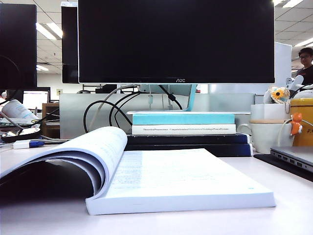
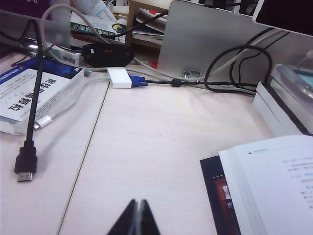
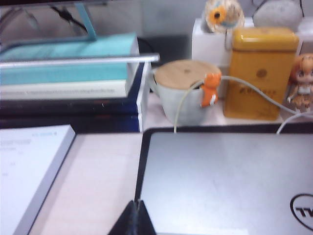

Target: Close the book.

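Filling the foreground of the exterior view, the book [image 1: 181, 181] is lying open on the pale tabletop [image 1: 293, 215], its right-hand block of white printed pages sitting flat while the left-hand pages are arching up and curling over toward the left. From the left wrist camera, one corner of the book is showing, with a sliver of dark cover peeking out beneath the page edges. The left tool [image 2: 136, 218] is hovering above bare tabletop just beside that corner, its dark fingers pressed together with no gap and nothing between them. The right tool [image 3: 134, 219] is hanging at the near edge of a silver laptop [image 3: 225, 181], fingers likewise pinched tight and empty, with the book's page block off to one side. Behind the book, teal-and-white stacked books [image 1: 183, 123] are resting under a black monitor [image 1: 176, 41]. Beside them a lidded mug [image 3: 186, 95] is standing, possibly ceramic, though the picture is soft there.
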